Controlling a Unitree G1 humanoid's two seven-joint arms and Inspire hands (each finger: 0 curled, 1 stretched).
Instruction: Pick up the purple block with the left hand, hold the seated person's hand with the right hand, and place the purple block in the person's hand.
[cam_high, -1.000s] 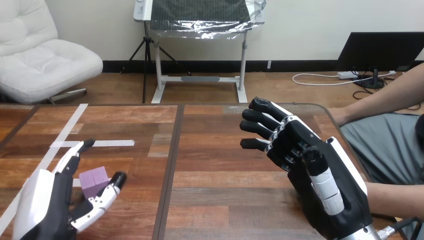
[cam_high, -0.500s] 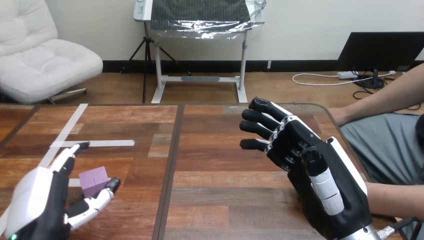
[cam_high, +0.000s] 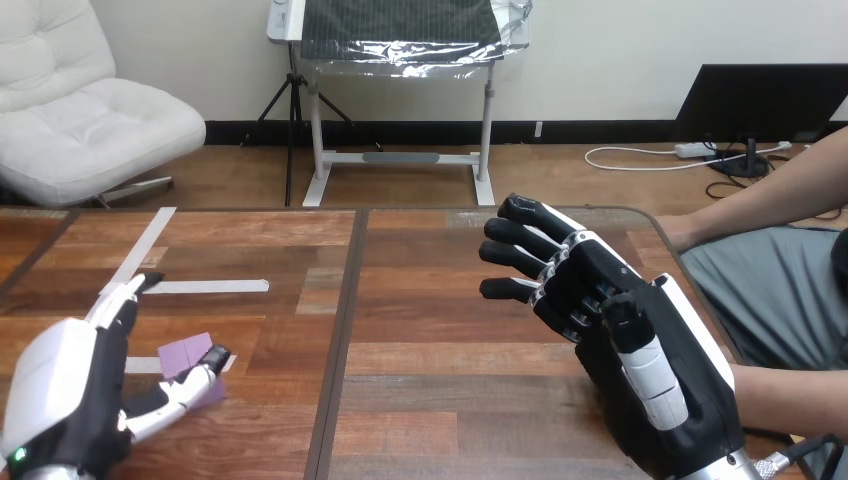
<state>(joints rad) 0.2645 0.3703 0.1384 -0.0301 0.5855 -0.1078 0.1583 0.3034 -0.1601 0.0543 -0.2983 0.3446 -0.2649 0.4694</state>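
Table (cam_high: 450, 300), purple block (cam_high: 186, 352) between left hand's (cam_high: 70, 385) fingers (cam_high: 122, 297)

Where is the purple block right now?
In the head view, the purple block is at the near left of the table, beside the left hand's thumb, near a white tape strip.

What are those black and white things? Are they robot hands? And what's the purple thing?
Yes, those are a robot's two hands. The camera sits on the robot's head and looks down at a wooden table, so you see what the robot sees. Its left hand is open beside a small purple block on the table, thumb right next to it. Its right hand is up in the air, open and holding nothing. White tape is stuck on the table. A person's arm shows at the right.
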